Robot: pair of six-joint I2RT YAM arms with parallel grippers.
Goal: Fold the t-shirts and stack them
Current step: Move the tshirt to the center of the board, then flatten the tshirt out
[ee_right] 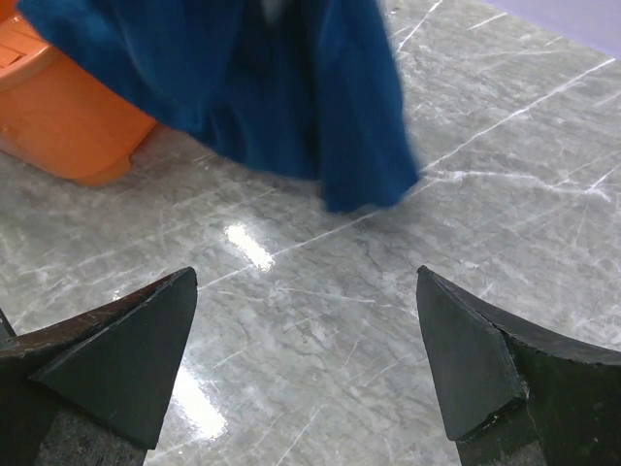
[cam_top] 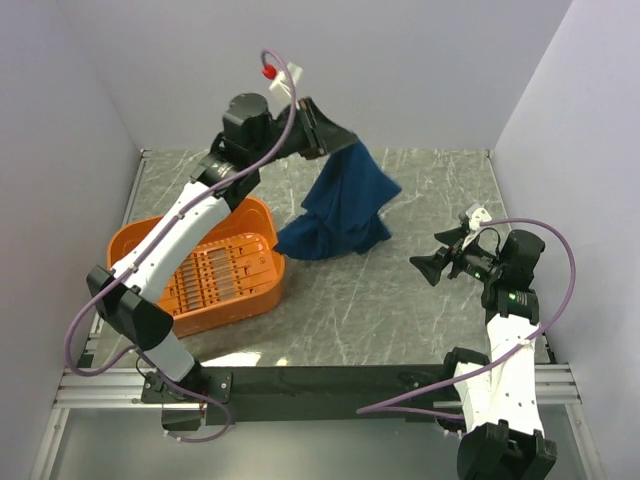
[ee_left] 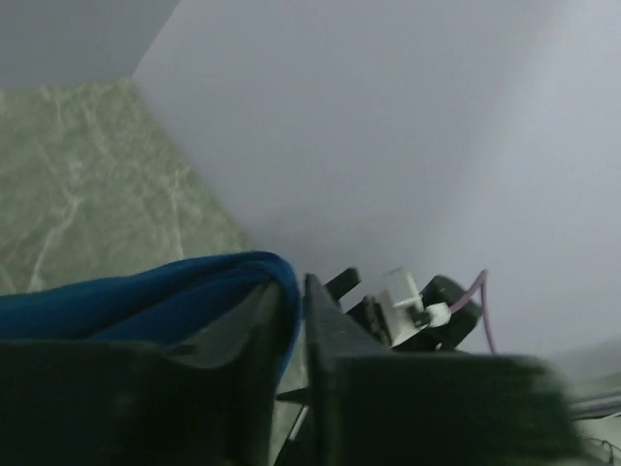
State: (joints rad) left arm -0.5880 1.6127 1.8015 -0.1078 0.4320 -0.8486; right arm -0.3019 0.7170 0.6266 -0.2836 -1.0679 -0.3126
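Observation:
A dark blue t-shirt (cam_top: 345,205) hangs bunched from my left gripper (cam_top: 325,135), which is raised at the back of the table. The shirt's lower folds hang above the marble beside the basket. In the left wrist view the blue cloth of the t-shirt (ee_left: 146,296) drapes over one finger and runs down into the narrow gap of the gripper (ee_left: 296,282), so the jaws are shut on the fabric. My right gripper (cam_top: 432,265) hovers to the right of the shirt, apart from it. In its own view the right gripper (ee_right: 306,291) is wide open over bare marble, with the t-shirt (ee_right: 262,87) ahead.
An orange plastic basket (cam_top: 215,275) stands at the left, under my left arm, and shows again as the basket (ee_right: 58,126) in the right wrist view. Grey walls close in the table at the back and on both sides.

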